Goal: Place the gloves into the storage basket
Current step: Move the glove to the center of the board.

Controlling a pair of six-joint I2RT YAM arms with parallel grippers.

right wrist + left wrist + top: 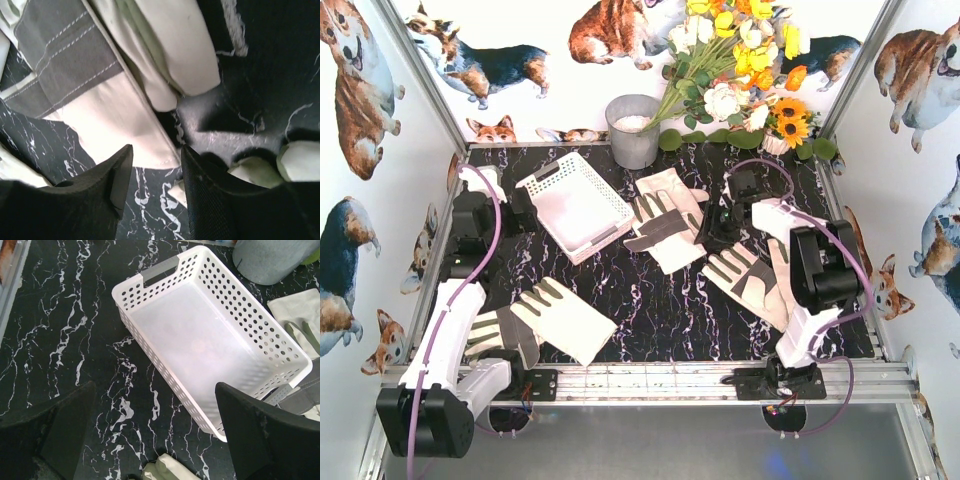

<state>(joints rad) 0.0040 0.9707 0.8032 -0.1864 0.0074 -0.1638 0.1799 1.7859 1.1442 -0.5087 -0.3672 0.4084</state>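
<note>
The white slotted storage basket [552, 181] sits at the back left with nothing in it; the left wrist view shows its bare floor [200, 340]. Two gloves [665, 228] overlap just to its right, another glove [750, 280] lies under the right arm, and one [545, 320] lies front left. My left gripper [528, 213] hovers open beside the basket's near corner [155, 387], with glove fingertips [167, 467] below it. My right gripper [718, 238] is low over the middle gloves. Its jaws stand partly closed with a gap [156, 155], and a cream cuff edge [115, 115] lies at the fingertips.
A grey metal bucket [633, 128] stands behind the basket, next to a bunch of artificial flowers [740, 70]. Printed walls close in the left, right and back sides. An aluminium rail [650, 380] runs along the front edge.
</note>
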